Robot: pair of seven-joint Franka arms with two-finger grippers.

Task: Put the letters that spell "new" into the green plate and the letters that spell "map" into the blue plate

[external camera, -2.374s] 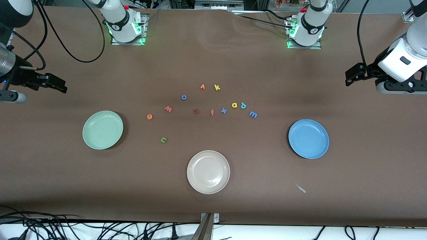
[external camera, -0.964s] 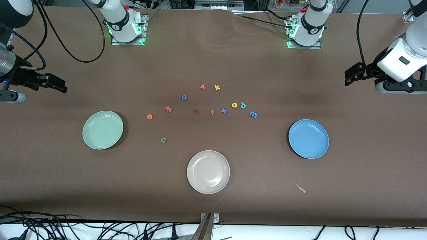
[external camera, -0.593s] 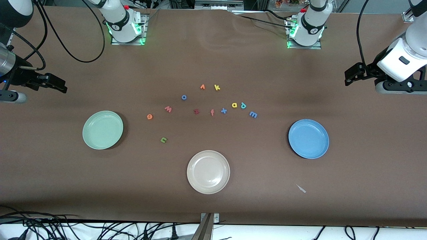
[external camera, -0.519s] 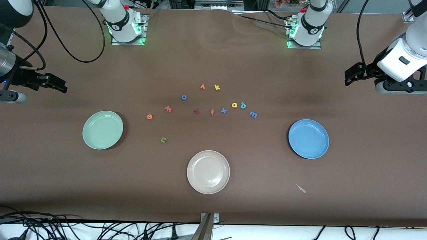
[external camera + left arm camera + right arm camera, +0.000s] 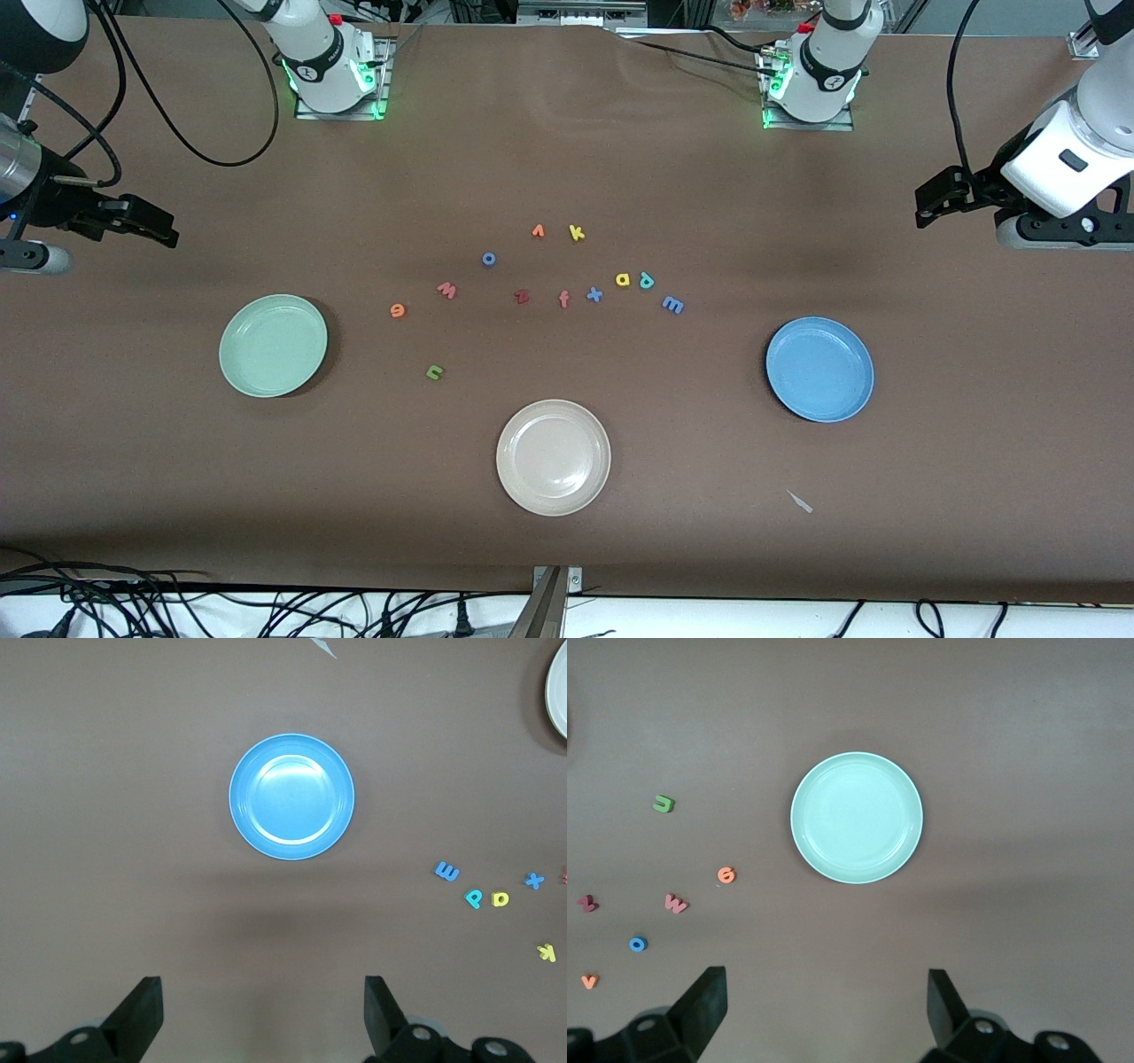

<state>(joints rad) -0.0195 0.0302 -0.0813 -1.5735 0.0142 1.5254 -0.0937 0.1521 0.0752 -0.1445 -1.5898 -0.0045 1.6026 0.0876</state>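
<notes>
This is a robotics lab: a long table covered in brown matting, two white arm bases bolted at its edge with green status lights, black cables (a loose tangle of them) trailing along the floor, and metal framing crowding the table's head.

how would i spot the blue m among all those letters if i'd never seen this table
Start at the blue plate. The curved row of small foam letters ends closest to it with the blue m. Next along the row is a teal p; the other blue letters, x and o, lie farther along.
</notes>
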